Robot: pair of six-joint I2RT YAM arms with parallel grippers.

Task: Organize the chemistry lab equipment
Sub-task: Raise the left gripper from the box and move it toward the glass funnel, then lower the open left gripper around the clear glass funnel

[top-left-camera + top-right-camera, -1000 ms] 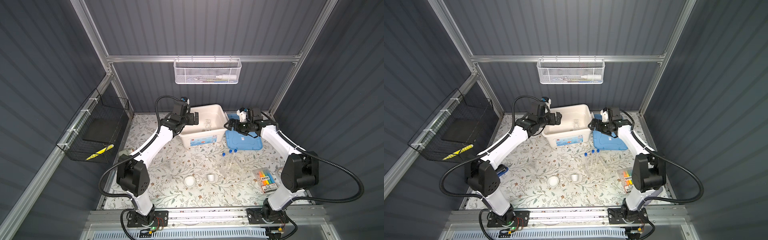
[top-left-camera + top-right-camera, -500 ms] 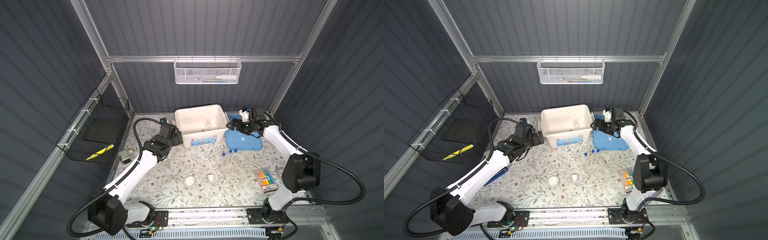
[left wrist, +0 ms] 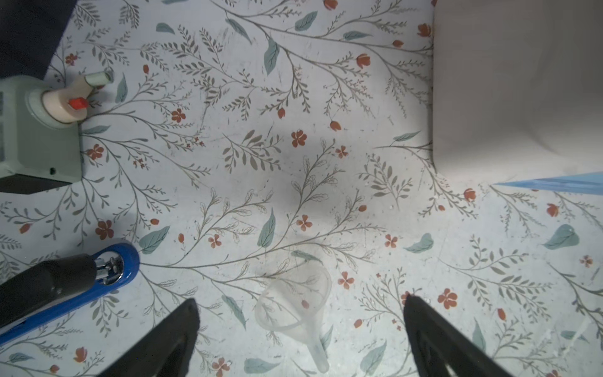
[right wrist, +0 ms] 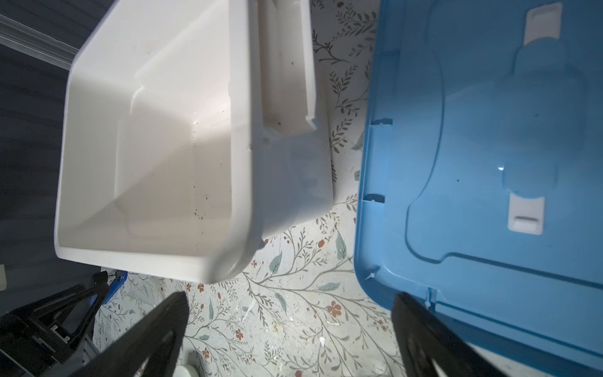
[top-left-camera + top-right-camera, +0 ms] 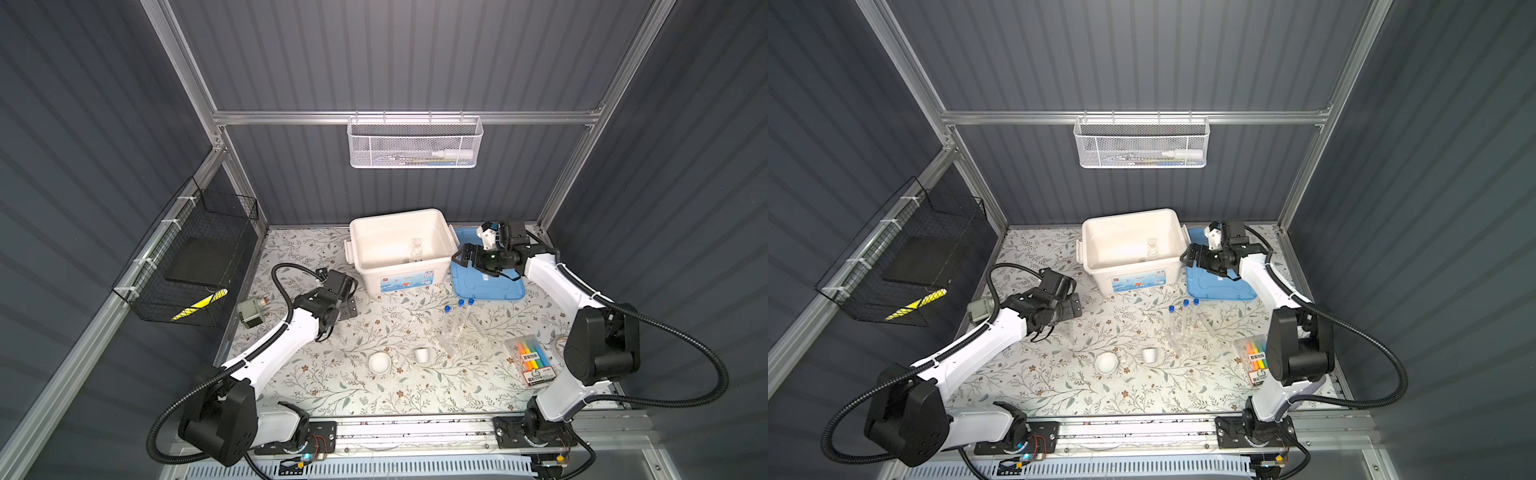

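Left gripper [image 3: 300,302] and right gripper [image 4: 289,297]: both spread wide, empty.
Left above a funnel [image 3: 290,310] on the mat [image 3: 326,130]; right above the gap between bin [image 4: 241,130] and lid [image 4: 489,130].

A robot test cell: aluminium frame [image 5: 291,117], grey panelled walls [image 5: 415,54], base rail [image 5: 415,433].

I note both top views bright over the floral mat [image 5: 332,386], walls [image 5: 395,62] dim, shadows soft. Wrist views: black fingers [image 3: 169,339] blurred at close range; small glare on blue lid [image 4: 501,168].
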